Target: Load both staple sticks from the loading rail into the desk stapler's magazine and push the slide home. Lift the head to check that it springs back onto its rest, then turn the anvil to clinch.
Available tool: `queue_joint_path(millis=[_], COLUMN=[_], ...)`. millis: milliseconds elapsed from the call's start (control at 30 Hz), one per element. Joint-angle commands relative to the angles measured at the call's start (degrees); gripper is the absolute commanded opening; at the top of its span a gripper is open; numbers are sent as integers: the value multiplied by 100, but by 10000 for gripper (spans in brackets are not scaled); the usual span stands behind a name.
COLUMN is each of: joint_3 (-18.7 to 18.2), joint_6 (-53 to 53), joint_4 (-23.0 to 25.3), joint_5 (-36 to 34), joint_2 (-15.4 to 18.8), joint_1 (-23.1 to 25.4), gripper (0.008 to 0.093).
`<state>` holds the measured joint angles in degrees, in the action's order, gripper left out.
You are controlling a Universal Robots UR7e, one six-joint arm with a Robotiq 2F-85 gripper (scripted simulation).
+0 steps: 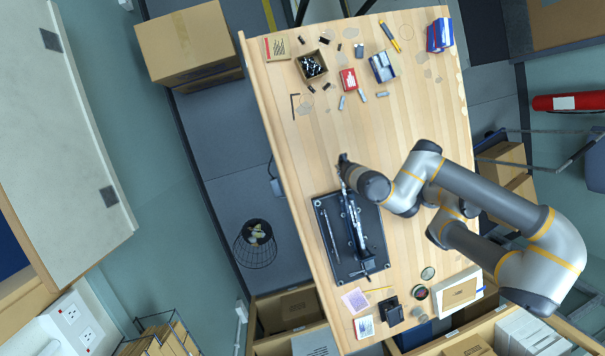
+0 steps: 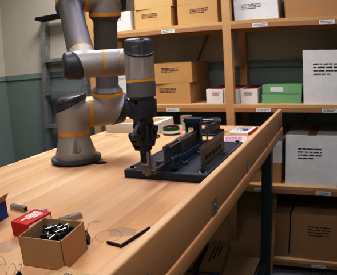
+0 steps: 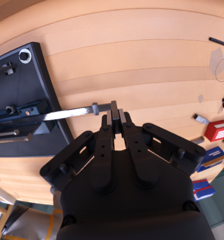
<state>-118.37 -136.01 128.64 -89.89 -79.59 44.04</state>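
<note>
My gripper (image 3: 115, 115) (image 2: 146, 165) is closed on the end tab of the stapler's magazine slide (image 3: 70, 112), a thin steel bar that sticks out past the near edge of the dark base plate (image 2: 183, 164) (image 1: 350, 237). I point straight down at it. The desk stapler (image 2: 189, 142) (image 1: 355, 222) lies lengthwise on the plate. The loading rail (image 2: 211, 149) (image 1: 330, 235) stands along the plate's side nearer the bench edge. I cannot tell whether staple sticks lie on it.
The wooden bench (image 2: 103, 189) carries a cardboard box of binder clips (image 2: 53, 241), a red staple box (image 2: 29, 220) and a hex key (image 2: 128, 236) at its near end. Loose staple sticks (image 2: 71, 216) lie there too. Shelves of boxes (image 2: 251, 88) stand behind.
</note>
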Motion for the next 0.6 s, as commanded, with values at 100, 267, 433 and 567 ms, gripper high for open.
queue_joint_path(millis=[100, 267, 433, 567], joint_3=[-35, -86, -136, -175], joint_6=[42, 99, 156, 202], joint_4=[23, 33, 43, 50], joint_5=[-11, -11, -11, -11], joint_2=[-34, -75, -115, -147], joint_1=[37, 94, 151, 197], gripper=[80, 80, 80, 80])
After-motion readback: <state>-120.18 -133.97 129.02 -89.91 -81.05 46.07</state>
